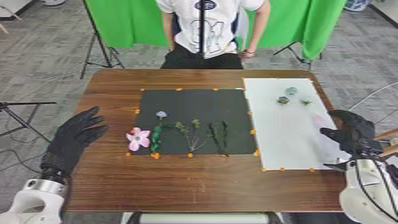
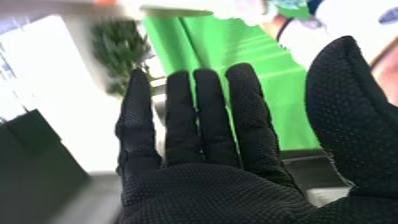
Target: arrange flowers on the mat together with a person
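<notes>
Head view: we see a black mat [image 1: 200, 100] at the table's [image 1: 213, 192] middle, a white mat [image 1: 280, 135] touching it toward three o'clock.
Pink flower [image 1: 139, 139]: at the black mat's eight o'clock, flat, beside a leafy green stem [image 1: 156, 137], which we take as a flower's stalk, for the blue bloom [image 1: 162, 114] sits at its top.
Sprigs [image 1: 195, 134]: at six o'clock, dark stems [image 1: 219, 136] at five, all roughly upright in a row, we judge so each reads separately.
Rosettes [image 1: 283, 100]: grouped at the white mat's twelve, probably spares set aside for us to draw from.
Left robot hand [image 1: 75, 132]: open and empty at nine o'clock, likely kept back to leave room.
Right robot hand [image 1: 354, 131]: open at three, fingers straight, nothing gripped; we'd draw back and close the empty hand next.
Surface: brown wood; orange tabs [image 1: 155, 156] dot the mats' edges, perhaps fastening them.
Room: green curtain [image 1: 133, 30] toward twelve, grey floor [image 1: 53, 65], tripod [image 1: 96, 45] at eleven.
</notes>
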Controlling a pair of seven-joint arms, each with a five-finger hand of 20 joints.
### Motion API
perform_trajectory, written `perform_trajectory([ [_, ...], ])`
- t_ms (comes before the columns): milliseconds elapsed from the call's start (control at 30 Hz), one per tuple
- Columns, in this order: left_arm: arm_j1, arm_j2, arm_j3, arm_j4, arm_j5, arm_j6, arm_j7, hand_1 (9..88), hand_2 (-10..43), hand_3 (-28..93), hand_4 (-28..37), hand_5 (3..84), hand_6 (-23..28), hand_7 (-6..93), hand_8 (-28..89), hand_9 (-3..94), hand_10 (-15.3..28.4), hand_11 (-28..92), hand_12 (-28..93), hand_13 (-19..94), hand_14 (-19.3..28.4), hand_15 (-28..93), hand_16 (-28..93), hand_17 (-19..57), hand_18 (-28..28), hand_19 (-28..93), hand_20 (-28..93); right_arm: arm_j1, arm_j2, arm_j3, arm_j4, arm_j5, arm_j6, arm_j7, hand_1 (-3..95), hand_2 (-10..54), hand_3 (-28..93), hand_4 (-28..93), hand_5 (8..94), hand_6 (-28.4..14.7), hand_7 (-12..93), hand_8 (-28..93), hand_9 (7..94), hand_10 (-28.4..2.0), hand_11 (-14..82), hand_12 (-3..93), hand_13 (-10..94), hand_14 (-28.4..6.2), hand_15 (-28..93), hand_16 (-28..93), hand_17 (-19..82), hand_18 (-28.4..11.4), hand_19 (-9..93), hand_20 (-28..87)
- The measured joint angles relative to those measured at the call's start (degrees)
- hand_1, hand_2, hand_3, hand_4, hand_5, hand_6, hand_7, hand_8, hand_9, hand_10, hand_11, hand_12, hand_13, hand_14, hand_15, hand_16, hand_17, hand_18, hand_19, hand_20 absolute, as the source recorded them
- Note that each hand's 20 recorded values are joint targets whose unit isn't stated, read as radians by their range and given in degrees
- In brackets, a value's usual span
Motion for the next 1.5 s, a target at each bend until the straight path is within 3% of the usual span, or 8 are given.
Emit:
perform_trajectory([
  [133, -0.16, 0.40, -0.10, 0.04, 0.00, -0.01, -0.03, 25.5, -2.5, 69, -24.8, 33.1, 2.9, 23.3, -11, 29.8, 11.8, 29, 18, 28, 14.1, 50, -3, -5.9, 20.8, 51, 13, 2.82, 0.55, -1.24, 0.35, -8.76, -0.47, 4.78, 27.8, -9.5, 87, -28, 35.4, -2.5, 29, -16, 34.7, -9.8, 16.4, 21.2, 30, -6.6, 22, 25, 10, -15.7, 47, 23],
  [400, 0.04, 0.40, -1.27, -0.01, 0.05, -0.09, -0.15, 25.6, -2.6, 70, -24.9, 33.2, 3.0, 23.3, -11, 29.9, 11.8, 29, 18, 28, 14.2, 50, -3, -5.9, 20.8, 51, 13, 5.57, 2.78, -2.23, 0.47, -9.21, -8.89, -2.55, 29.1, -9.5, 87, -28, 42.6, -1.0, 32, -17, 45.0, -9.5, 25.6, 22.1, 41, -5.6, 40, 21, 13, -16.0, 52, 27],
  [667, 0.00, 0.60, -1.32, 0.00, 0.09, -0.17, -0.36, 25.6, -2.5, 69, -24.9, 33.2, 2.9, 23.3, -11, 29.8, 11.8, 28, 18, 28, 14.2, 50, -3, -5.9, 20.8, 51, 13, 12.50, 5.93, -11.03, 4.00, -8.64, -11.27, -2.33, 30.8, -9.5, 86, -28, 49.8, 1.5, 38, -19, 53.4, -8.9, 38.2, 25.1, 49, -5.3, 54, 20, 16, -14.9, 58, 31],
  [967, -0.18, 1.00, -1.29, 0.03, 0.12, -0.35, -0.58, 25.6, -2.4, 69, -24.7, 33.1, 2.9, 23.2, -11, 29.8, 11.8, 29, 18, 28, 14.2, 50, -3, -6.0, 20.8, 51, 13, 22.34, 7.82, -22.32, 7.72, -11.29, -13.73, -1.74, 34.6, -9.5, 85, -28, 54.5, 3.4, 42, -17, 58.8, -8.0, 42.1, 27.0, 54, -4.9, 60, 21, 18, -14.0, 60, 33],
  [1033, -0.28, 1.00, -1.27, 0.05, 0.14, -0.45, -0.66, 25.6, -2.4, 69, -24.7, 33.1, 2.9, 23.2, -11, 29.8, 11.8, 29, 18, 28, 14.2, 50, -3, -6.0, 20.8, 51, 13, 24.01, 7.84, -23.83, 8.29, -11.79, -13.84, -1.09, 38.0, -9.5, 81, -28, 54.7, 3.3, 46, -7, 62.2, -7.3, 37.8, 33.6, 56, -4.5, 60, 21, 20, -13.7, 60, 34],
  [1167, -0.44, 1.01, -1.26, 0.06, 0.15, -0.53, -0.75, 25.6, -2.5, 69, -24.7, 33.1, 3.0, 23.2, -11, 29.8, 11.8, 28, 18, 28, 14.3, 50, -3, -6.0, 20.8, 51, 13, 25.54, 7.76, -24.65, 9.38, -12.56, -13.71, -0.08, 48.0, -9.5, 77, -28, 62.3, 4.4, 52, -3, 75.7, -5.0, 23.7, 48.8, 67, -1.1, 53, 37, 26, -12.6, 63, 38],
  [1300, -0.38, 1.02, -1.35, 0.06, 0.15, -0.52, -0.79, 25.6, -2.5, 70, -24.8, 33.1, 3.0, 23.1, -11, 29.8, 11.8, 28, 18, 28, 14.2, 50, -3, -6.0, 20.8, 51, 13, 27.49, 7.76, -27.24, 11.93, -13.20, -10.84, 0.06, 51.6, -9.5, 76, -28, 71.0, 3.9, 50, -3, 83.2, -4.1, 20.8, 48.9, 73, -1.1, 50, 39, 31, -11.2, 64, 39],
  [1500, -0.34, 1.20, -1.39, 0.06, 0.12, -0.51, -0.78, 25.8, -2.4, 69, -24.7, 33.2, 3.0, 23.1, -11, 29.7, 11.9, 28, 18, 28, 14.1, 50, -3, -6.0, 20.8, 51, 13, 28.29, 7.76, -28.22, 13.77, -13.10, -6.66, -1.00, 52.1, -9.5, 77, -28, 73.6, 3.4, 48, -2, 85.9, -3.8, 18.7, 49.8, 76, -1.2, 47, 40, 34, -11.3, 64, 39],
])
